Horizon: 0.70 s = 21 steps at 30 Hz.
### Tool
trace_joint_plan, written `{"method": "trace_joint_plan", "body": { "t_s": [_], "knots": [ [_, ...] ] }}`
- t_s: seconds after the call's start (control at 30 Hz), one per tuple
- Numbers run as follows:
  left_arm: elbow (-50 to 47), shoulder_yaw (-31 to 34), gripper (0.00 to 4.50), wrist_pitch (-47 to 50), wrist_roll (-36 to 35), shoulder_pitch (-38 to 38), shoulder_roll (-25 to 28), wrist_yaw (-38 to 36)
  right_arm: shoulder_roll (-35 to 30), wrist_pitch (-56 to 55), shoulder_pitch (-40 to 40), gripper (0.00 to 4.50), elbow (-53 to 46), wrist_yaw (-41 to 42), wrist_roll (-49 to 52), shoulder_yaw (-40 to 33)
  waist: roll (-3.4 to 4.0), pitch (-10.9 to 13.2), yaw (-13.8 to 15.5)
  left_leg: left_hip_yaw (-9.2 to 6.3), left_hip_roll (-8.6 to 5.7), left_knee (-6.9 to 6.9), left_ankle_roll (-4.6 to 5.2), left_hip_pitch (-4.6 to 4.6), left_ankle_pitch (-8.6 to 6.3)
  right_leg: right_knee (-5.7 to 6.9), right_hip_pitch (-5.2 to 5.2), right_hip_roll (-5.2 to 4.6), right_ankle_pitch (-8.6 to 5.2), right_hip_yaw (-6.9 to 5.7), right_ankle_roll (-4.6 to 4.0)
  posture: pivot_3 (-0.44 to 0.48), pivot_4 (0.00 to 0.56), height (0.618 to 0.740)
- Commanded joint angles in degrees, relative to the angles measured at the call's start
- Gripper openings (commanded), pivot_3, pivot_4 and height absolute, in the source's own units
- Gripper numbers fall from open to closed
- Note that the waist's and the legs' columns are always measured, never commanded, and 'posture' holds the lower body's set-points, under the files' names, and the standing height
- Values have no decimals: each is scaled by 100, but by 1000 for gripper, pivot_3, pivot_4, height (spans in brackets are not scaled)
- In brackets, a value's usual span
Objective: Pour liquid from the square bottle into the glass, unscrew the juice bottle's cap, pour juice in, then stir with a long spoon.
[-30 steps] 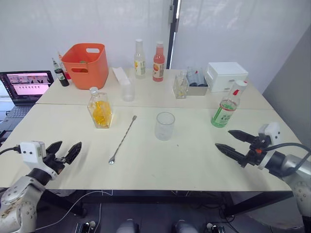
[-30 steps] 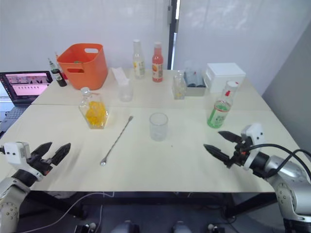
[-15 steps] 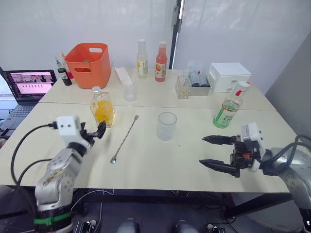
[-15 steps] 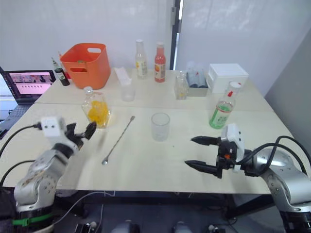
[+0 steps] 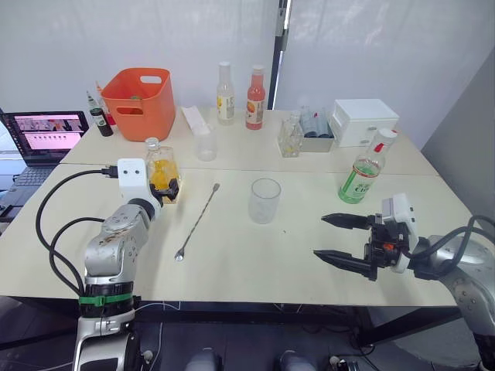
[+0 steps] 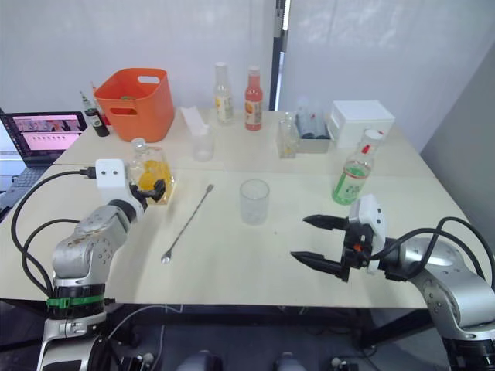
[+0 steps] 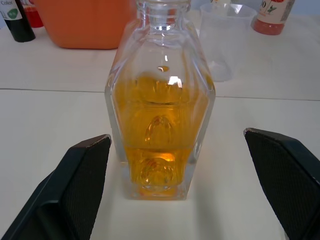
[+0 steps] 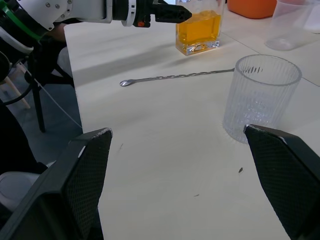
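Note:
The square bottle (image 5: pixel 161 175), clear glass with amber liquid and a stopper, stands upright on the left of the table. My left gripper (image 7: pixel 177 139) is open just in front of it, one finger (image 7: pixel 82 172) on each side, not touching. The empty ribbed glass (image 5: pixel 264 200) stands mid-table. The long spoon (image 5: pixel 196 222) lies flat between bottle and glass. The juice bottle (image 5: pixel 254 98), red-capped with orange-pink juice, stands at the back. My right gripper (image 5: pixel 321 236) is open and empty, right of the glass and pointing toward it.
An orange basket (image 5: pixel 139 93), dark small bottles (image 5: pixel 97 116) and a laptop (image 5: pixel 42 133) are at the back left. A plastic cup (image 5: pixel 205 143), a yellow-liquid bottle (image 5: pixel 224 94), a small jar (image 5: pixel 290 137), a white box (image 5: pixel 360 121) and a green bottle (image 5: pixel 363 174) stand behind and right.
My left arm rose from the table's front-left edge and moved forward up to the square bottle. My right gripper moved left toward the glass and rotated, staying open.

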Motion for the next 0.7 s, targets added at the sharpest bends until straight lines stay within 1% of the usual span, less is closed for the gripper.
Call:
{"method": "trace_joint_plan", "body": {
  "t_s": [0.03,0.17,0.37,0.5,0.7],
  "knots": [
    [329,-22,4500,-279,217,-381,110,-57,11,-22,41,4462,-241,-113,156,-203,-1,0,0,0,0,0,0,0,0,0,0,-1,0,0,0,0,150,715],
    [931,-128,4500,-501,401,-732,143,-170,40,-20,105,4462,-314,-203,178,-217,-1,1,8,0,-3,0,0,-1,0,-1,0,-3,0,0,1,0,150,715],
    [2085,-314,4500,-857,651,-1305,66,-324,70,-6,153,4462,-394,-308,194,-213,-2,1,3,1,-4,0,0,-3,0,-1,-1,-3,0,-1,1,0,150,715],
    [2439,-323,4500,-1156,730,-1491,32,-390,66,9,196,4462,-435,-367,202,-219,-2,1,3,1,-3,0,0,-5,0,-1,-3,-2,0,-1,1,0,150,715],
    [2744,-283,2771,-1466,840,-1592,52,-416,53,10,265,4500,-486,-474,248,-228,-3,2,22,-1,-7,0,0,-6,0,0,-2,-7,1,-3,2,0,150,715]
  ]
}}
